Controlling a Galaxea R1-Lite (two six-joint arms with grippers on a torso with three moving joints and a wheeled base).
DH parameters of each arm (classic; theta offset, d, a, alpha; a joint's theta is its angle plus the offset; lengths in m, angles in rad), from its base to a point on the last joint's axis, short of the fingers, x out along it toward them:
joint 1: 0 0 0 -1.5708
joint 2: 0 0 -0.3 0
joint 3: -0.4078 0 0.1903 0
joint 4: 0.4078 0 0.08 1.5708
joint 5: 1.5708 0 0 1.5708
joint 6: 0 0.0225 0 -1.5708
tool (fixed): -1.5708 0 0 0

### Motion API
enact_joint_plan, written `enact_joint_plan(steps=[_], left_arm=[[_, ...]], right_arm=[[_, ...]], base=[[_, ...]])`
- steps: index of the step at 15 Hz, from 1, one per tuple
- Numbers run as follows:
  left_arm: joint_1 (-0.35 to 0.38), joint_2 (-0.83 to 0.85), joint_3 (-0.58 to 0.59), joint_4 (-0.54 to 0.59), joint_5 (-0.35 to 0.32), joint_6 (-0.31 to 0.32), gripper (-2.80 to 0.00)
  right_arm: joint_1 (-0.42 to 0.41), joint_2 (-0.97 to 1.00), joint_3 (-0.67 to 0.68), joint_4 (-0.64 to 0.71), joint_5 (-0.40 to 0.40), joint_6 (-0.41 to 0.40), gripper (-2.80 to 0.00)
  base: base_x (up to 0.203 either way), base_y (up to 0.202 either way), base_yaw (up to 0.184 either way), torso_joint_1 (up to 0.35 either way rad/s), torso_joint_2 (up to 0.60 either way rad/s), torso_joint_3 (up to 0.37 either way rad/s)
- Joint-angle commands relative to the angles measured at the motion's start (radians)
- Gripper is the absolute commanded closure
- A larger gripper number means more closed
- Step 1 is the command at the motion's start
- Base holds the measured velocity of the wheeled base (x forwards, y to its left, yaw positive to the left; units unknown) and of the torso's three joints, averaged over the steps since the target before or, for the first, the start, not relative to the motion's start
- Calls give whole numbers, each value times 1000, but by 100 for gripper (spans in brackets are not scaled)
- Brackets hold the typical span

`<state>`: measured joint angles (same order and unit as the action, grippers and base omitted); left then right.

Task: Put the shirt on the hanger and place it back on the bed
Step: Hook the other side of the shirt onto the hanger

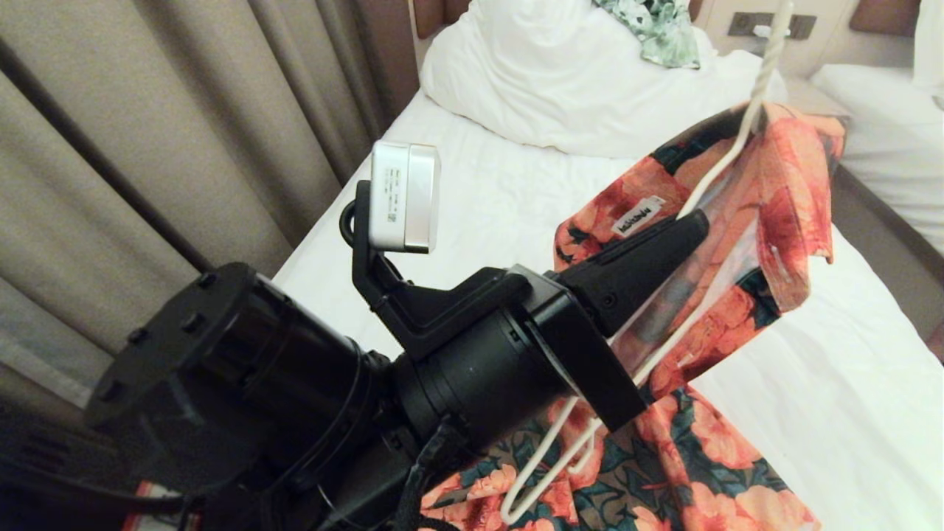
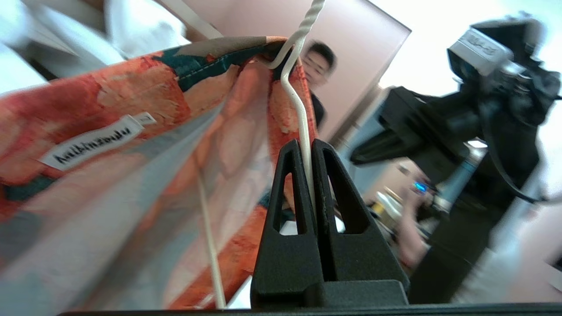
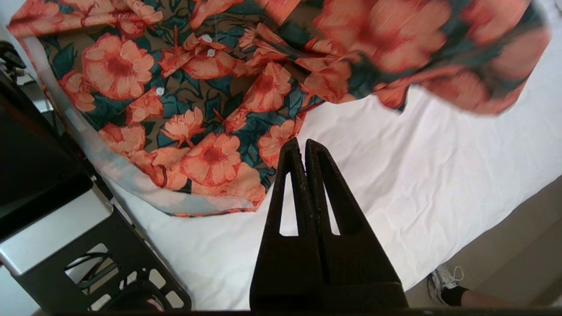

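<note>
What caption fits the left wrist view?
Left gripper shut on the hanger, flowered shirt draped over it, a person behind.

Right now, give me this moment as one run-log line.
left gripper: shut on hanger, lifted | shirt: draped over hanger, hem on bed | right gripper: shut, empty, above bed

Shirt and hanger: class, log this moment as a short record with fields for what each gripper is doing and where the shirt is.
left gripper: shut on the hanger, holding it up above the bed
right gripper: shut, holding nothing, over the bed sheet
shirt: collar draped over the hanger, lower part lying on the bed
task stage: shirt partly on hanger, not yet set down
</note>
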<state>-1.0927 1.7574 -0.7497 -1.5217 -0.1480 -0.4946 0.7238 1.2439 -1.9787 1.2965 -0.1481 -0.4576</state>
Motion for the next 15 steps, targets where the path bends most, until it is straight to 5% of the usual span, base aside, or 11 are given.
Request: enact_joint_plan(steps=[1,4,9,10,15], left_arm=[[-15,4,16,-8,-23,-8,0],[-10,8,27,-8,-61,-71,0],[-9,16,58,-8,-119,-84,0],[-9,11,58,-8,-119,-85,0],[-12,4,67,-8,-130,-84,0]], right_arm=[[-2,-9,0,3,-1,-6,0],[-24,-2,1,0,-1,-28,0],[-54,32,3,6,1,-88,0],[-60,35,6,-2,1,-96,-280],[-84,116,6,-87,24,-103,-280]], base=[[0,0,0,0,0,0],[0,0,0,0,0,0],[0,0,0,0,0,0],[0,0,0,0,0,0],[0,0,0,0,0,0]])
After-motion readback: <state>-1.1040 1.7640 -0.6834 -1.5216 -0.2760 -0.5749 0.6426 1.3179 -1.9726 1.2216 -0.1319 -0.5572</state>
